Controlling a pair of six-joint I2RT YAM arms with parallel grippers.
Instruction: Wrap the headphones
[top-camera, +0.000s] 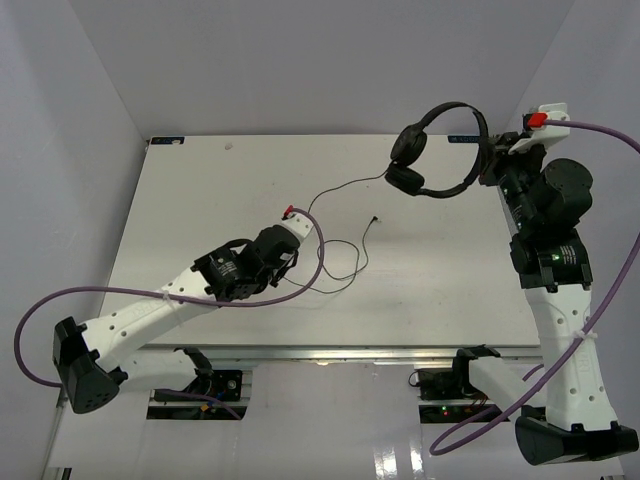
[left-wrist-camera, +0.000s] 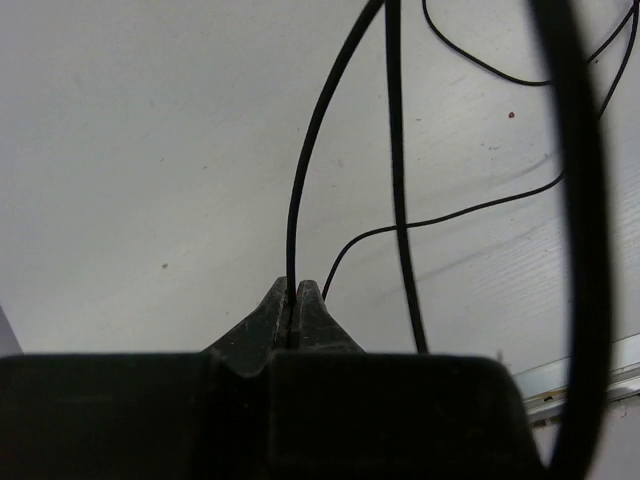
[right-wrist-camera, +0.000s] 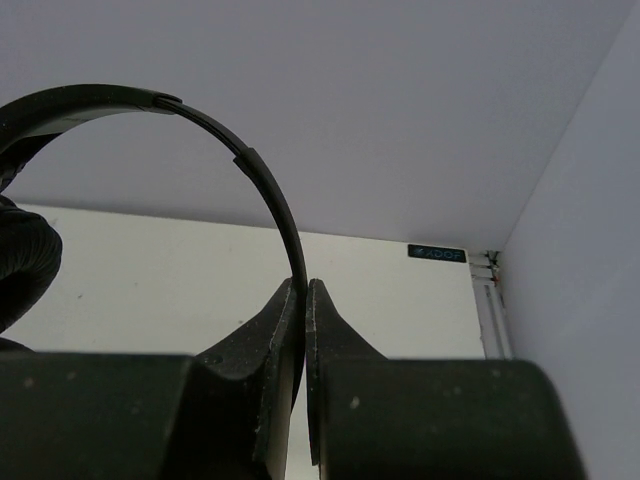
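Small black on-ear headphones (top-camera: 408, 143), thin arched headband (right-wrist-camera: 270, 190) clamped in right claw (right-wrist-camera: 303, 292), long thin cord (left-wrist-camera: 293, 200) clamped in left claw (left-wrist-camera: 297, 293); small dark label (right-wrist-camera: 436, 253) read roughly "ADOF".

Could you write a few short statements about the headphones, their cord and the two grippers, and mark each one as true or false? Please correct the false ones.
1. The right gripper is shut on the headband of the headphones. True.
2. The left gripper is open and holds nothing. False: it is shut on the cord.
3. The headphones lie flat in the middle of the table. False: the right gripper holds them up near the far right corner.
4. Part of the cord lies in loose loops on the table. True.
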